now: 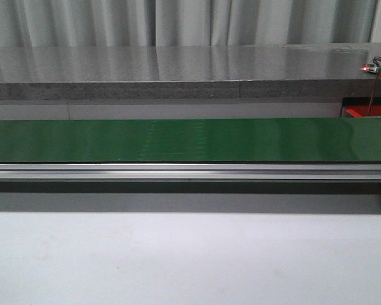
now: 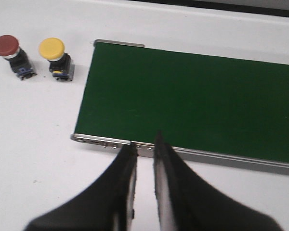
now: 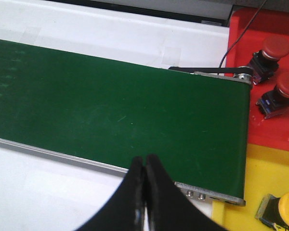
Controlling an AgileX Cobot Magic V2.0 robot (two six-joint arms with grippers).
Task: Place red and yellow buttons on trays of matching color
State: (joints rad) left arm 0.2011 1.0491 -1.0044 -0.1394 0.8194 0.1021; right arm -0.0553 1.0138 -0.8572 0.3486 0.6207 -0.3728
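Note:
In the left wrist view a red button (image 2: pixel 6 45) and a yellow button (image 2: pixel 52 48) stand side by side on the white table, off the end of the green belt (image 2: pixel 192 96). My left gripper (image 2: pixel 144 142) is open by a narrow gap, empty, over the belt's near rail. In the right wrist view a red tray (image 3: pixel 279 132) holds two red buttons (image 3: pixel 274 48) (image 3: pixel 286 86). A yellow tray (image 3: pixel 269 173) holds a yellow button (image 3: pixel 286 209). My right gripper (image 3: pixel 144 159) is shut and empty over the belt's near edge. Neither gripper shows in the front view.
The green conveyor belt (image 1: pixel 190 140) runs across the whole table with an aluminium rail (image 1: pixel 190 171) in front. A grey ledge (image 1: pixel 178 70) rises behind it. A cable (image 3: pixel 241 33) runs over the red tray. White table (image 1: pixel 178 254) lies in front of the belt.

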